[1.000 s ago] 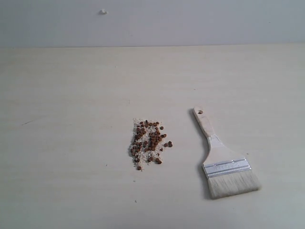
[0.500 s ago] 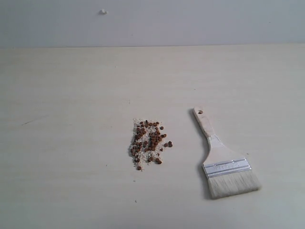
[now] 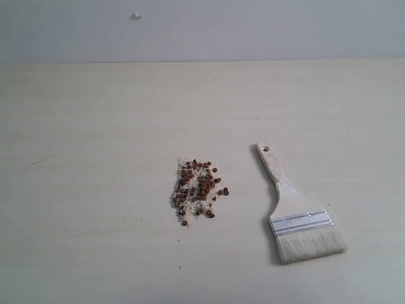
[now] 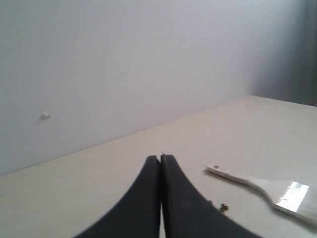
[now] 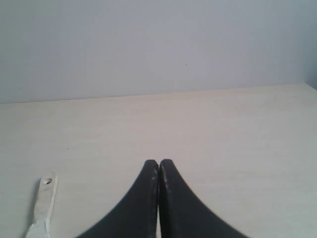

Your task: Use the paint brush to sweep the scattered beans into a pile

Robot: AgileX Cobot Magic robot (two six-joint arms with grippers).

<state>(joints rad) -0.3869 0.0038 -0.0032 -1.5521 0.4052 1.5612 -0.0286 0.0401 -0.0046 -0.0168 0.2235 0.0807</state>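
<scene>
The reddish-brown beans [image 3: 198, 187], mixed with white crumbs, lie close together in one small patch in the middle of the pale table [image 3: 95, 126]; a stray bean [image 4: 224, 207] shows in the left wrist view. To their right lies the paint brush [image 3: 296, 209], handle hole away from the camera, bristles toward the front edge; it also shows as the brush [image 4: 262, 186] and its handle end [image 5: 43, 201]. No arm appears in the exterior view. My left gripper [image 4: 160, 157] is shut with nothing in it. My right gripper [image 5: 158, 162] is shut and holds nothing.
A grey wall [image 3: 253, 28] rises behind the table, with a small white knob [image 3: 137, 16] on it. A faint dark scratch [image 3: 39, 162] marks the tabletop at the left.
</scene>
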